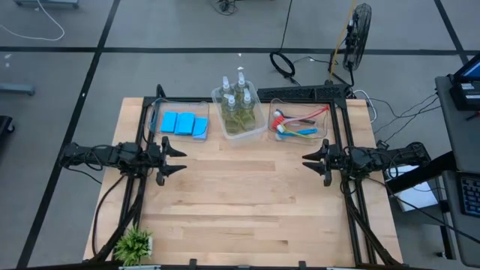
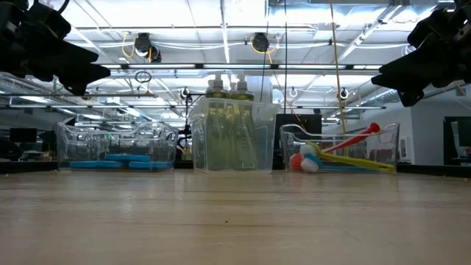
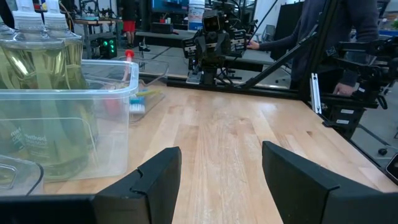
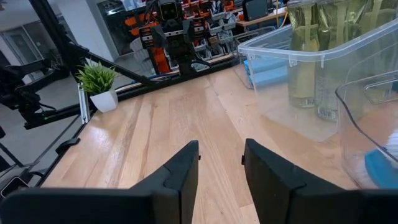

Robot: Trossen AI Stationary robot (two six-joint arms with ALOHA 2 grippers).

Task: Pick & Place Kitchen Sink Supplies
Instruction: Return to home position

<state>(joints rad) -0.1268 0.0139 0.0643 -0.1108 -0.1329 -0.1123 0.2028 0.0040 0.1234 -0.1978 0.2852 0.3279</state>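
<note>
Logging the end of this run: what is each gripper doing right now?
Left gripper: open, holding nothing.
Right gripper: open, holding nothing.

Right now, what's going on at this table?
Nothing is being handled at the moment. The robot's left hand and right hand hover open and empty over the wooden table, facing each other. The sorting looks done: blue sponges lie in the left bin, pump bottles stand in the middle bin, and brushes lie in the right bin. A small potted plant sits at a corner on the left arm's side.
</note>
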